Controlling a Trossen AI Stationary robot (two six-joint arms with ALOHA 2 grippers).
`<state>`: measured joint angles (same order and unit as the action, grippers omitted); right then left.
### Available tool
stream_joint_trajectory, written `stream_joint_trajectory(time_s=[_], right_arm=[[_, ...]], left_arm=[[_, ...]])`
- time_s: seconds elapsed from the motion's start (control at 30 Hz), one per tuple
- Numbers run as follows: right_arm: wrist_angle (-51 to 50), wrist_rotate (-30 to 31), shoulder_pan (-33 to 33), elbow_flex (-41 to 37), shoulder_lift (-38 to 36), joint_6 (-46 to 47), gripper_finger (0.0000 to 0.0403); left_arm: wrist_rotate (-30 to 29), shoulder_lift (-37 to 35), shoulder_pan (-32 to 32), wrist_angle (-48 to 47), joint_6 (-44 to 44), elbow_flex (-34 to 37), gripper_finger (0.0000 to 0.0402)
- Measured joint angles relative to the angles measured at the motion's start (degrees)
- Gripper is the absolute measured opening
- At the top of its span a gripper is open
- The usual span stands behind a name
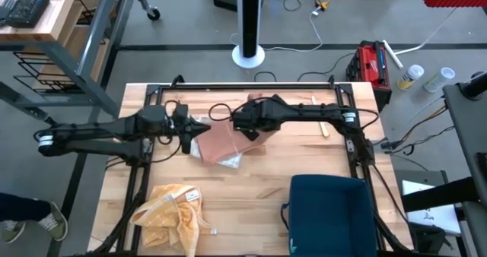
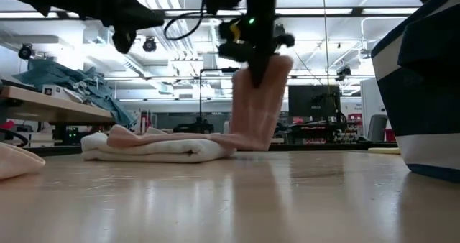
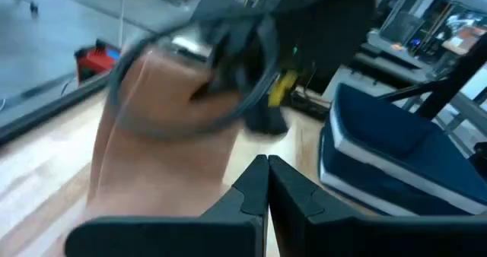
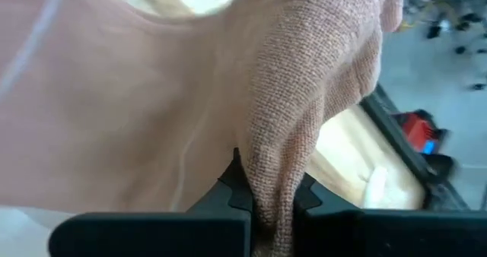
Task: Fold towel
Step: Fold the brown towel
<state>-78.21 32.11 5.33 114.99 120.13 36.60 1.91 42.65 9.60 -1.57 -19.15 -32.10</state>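
A pink towel [image 1: 223,144] lies near the table's middle. One end is raised, and the rest lies bunched on the wood over a pale layer [image 2: 162,151]. My right gripper [image 4: 266,200] is above it, shut on the raised end. My left gripper [image 3: 267,169] is shut and holds nothing. It hovers just left of the towel [image 3: 160,135] in the high view [image 1: 204,128] and points about level toward it. In the low view it is up at the left [image 2: 140,16]. My right gripper pinches a bunched fold of the towel's raised end [image 4: 275,162] between its two fingers, coming from above at a slant. The cloth [image 2: 255,113] hangs below the fingers as a slack upright sheet. Its lower end [image 2: 215,144] stays on the table.
A crumpled yellow cloth [image 1: 171,210] lies at the near left of the table. A dark blue bin [image 1: 331,211] stands at the near right. Black frame rails [image 1: 354,147] run along the table's sides and far edge, with cables on them.
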Motion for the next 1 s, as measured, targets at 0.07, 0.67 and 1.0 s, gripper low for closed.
stream_joint_trajectory(time_s=[0.07,0.67,1.0], right_arm=[[3.5,-2.1,0.1,0.1,1.6,-1.2,0.0009],[11.7,-14.4,0.1,18.8,17.8,-6.3,0.0009],[15.4,-14.8,-0.3,19.2,18.2,-6.1,0.0009]], left_arm=[[-0.1,-1.6,-0.1,-0.6,1.0,0.3,0.0000],[-0.5,-6.1,-0.2,-1.9,2.6,2.9,0.0000],[-0.5,-7.1,-0.2,-22.9,-4.2,6.7,0.0000]])
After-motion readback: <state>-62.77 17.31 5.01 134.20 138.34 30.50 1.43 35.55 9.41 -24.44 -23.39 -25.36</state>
